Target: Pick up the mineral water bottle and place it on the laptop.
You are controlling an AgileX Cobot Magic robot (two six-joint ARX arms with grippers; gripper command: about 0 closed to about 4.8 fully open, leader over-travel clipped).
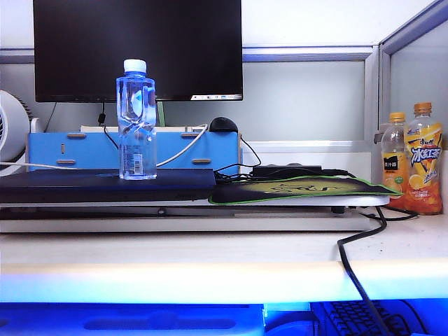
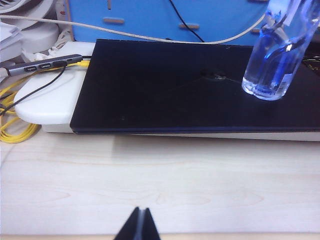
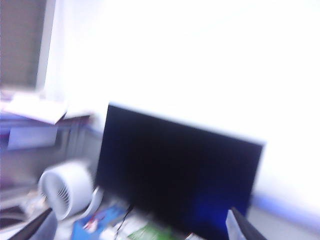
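Observation:
The mineral water bottle (image 1: 136, 119), clear with a white cap, stands upright on the right part of the laptop (image 1: 105, 185), a flat dark slab on a white stand. The left wrist view shows the same bottle (image 2: 277, 55) on the laptop lid (image 2: 165, 85). My left gripper (image 2: 141, 210) is shut, low over the pale desk in front of the laptop, holding nothing. My right gripper (image 3: 139, 220) is open and empty, its fingers (image 3: 239, 225) wide apart, raised and facing the monitor (image 3: 175, 170) in a blurred view. Neither gripper shows in the exterior view.
Behind the laptop are a black monitor (image 1: 140, 42), a blue slotted box (image 1: 84, 150) and a white fan (image 1: 10, 129). A green-edged mouse mat (image 1: 301, 189) lies to the right, then two orange-capped juice bottles (image 1: 413, 164). A black cable (image 1: 357, 273) crosses the desk front.

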